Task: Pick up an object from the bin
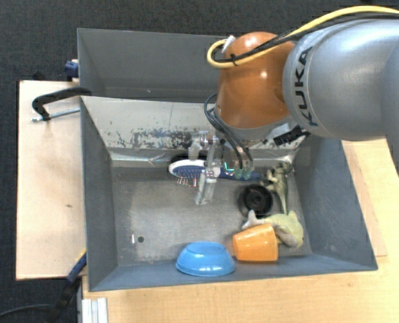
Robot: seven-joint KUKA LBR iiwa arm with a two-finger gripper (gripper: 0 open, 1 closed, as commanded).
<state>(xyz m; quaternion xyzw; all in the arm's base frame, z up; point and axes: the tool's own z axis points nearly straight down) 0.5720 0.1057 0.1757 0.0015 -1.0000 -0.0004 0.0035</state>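
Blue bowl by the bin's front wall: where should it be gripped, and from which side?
Probably from straight above, closing high across the blue bowl: it seems mouth-down, rim lying flat, with the front wall and orange cup close beside.

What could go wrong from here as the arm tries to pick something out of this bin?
1. The gripper hangs right beside the blue-and-white brush, which lies close to the back wall of the bin. A descent there might scrape the wall or just nudge the brush aside.
2. The black round piece, orange cup and yellowish soft thing crowd the right corner, so a grab there could drag a neighbour along.
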